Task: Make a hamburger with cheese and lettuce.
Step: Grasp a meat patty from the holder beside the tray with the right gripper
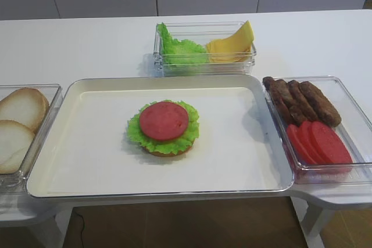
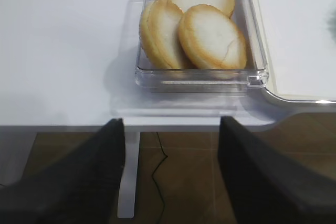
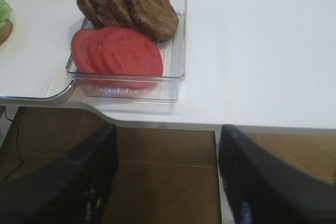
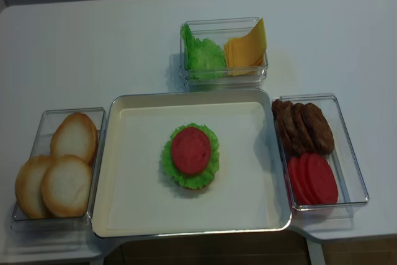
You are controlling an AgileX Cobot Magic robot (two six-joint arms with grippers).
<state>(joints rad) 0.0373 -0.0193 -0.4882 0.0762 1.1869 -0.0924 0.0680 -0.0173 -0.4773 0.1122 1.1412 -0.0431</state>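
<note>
The right gripper hangs off the front edge of the counter, its dark fingers spread wide with nothing between them, over the brown floor. Ahead of it sits a clear bin holding brown patties at the back and red tomato slices at the front. The left gripper is held likewise beyond the counter edge, jaws apart and empty, facing a clear bin of pale bun halves.

The hamburger lies well away from both grippers, near the middle of the white tray between the two bins. So far it shows a tan bun base, a frilly green leaf and a red round slice on top.

Behind the tray stands a third clear bin: the lettuce fills its left part, and the cheese leans in its right part, one corner poking above the rim.
</note>
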